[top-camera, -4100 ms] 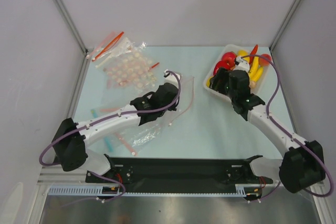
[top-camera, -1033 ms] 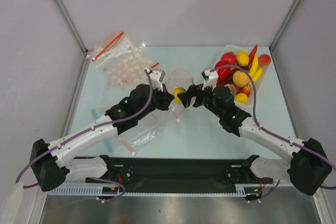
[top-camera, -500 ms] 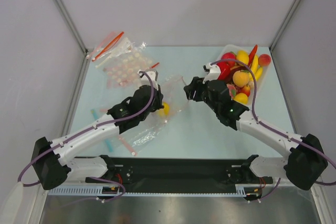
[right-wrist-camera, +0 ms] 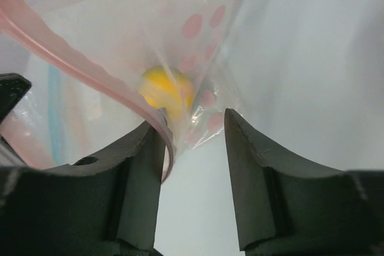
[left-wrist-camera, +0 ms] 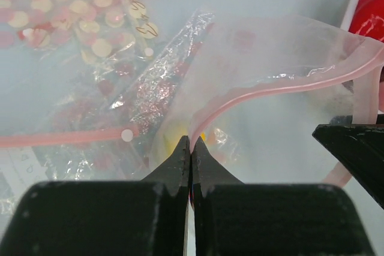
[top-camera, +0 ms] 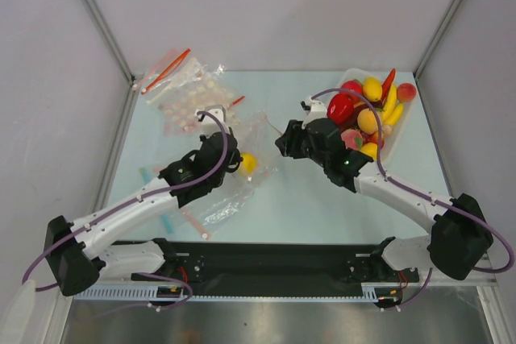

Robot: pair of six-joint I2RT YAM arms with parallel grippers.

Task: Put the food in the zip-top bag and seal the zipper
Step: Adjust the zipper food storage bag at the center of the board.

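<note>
One mango (top-camera: pixel 248 163) now inside bag (left-wrist-camera: pixel 258 46), right pincer (right-wrist-camera: pixel 192 123) emptied

yellow fruit (right-wrist-camera: pixel 167 91) sits in clear bag (right-wrist-camera: pixel 120 22) beyond parted claw (right-wrist-camera: pixel 192 125).

My left arm (top-camera: pixel 137 203) goes out from the near left corner of the counter toward the middle, raised and sharply bent at the elbow. My left gripper (left-wrist-camera: pixel 191 143) has its two fingers pressed flat together, and they pinch the edge of the zip-top bag (left-wrist-camera: pixel 264 52). My right arm (top-camera: pixel 403 195) comes from the near right corner, bent at the elbow, with the wrist pointing toward the left edge. My right gripper (right-wrist-camera: pixel 193 133) is spread, its fingers well apart, and it faces my left gripper from near.
</note>
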